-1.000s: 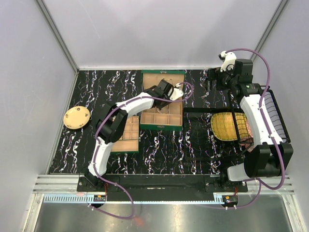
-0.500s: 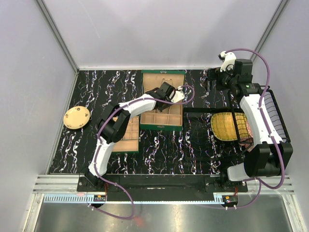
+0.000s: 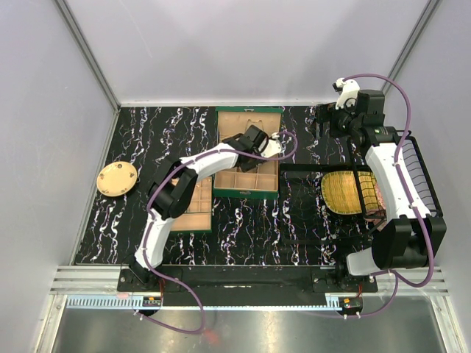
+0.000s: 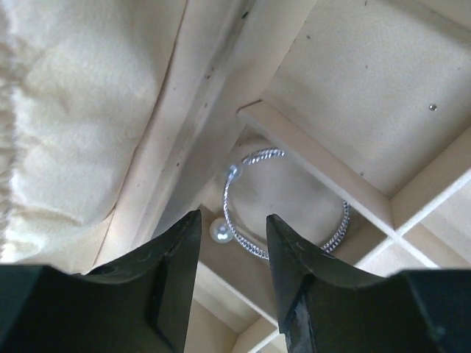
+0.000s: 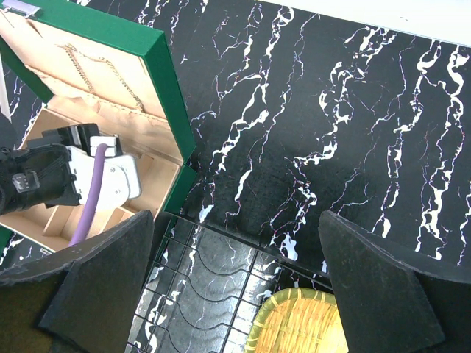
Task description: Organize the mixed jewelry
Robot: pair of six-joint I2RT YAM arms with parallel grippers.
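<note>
Leftward, the left fingers (image 4: 184, 250) stand parted above a compartment of the green box (image 3: 246, 194), gripping nothing. Below them a silvery twisted loop (image 4: 227, 209) lies flat on the compartment floor, a pearl bead (image 4: 218, 231) just beside it. Farther right, the right fingers (image 5: 383, 294) gape wide and empty over the bench (image 5: 331, 110), near the yellow woven mat (image 5: 294, 327).

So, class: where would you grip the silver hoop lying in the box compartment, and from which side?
I'd pinch the silver hoop at its near arc from straight above. It lies flat, a thin wire, and that arc looks clear of the divider, though the pearl sits close.
</note>
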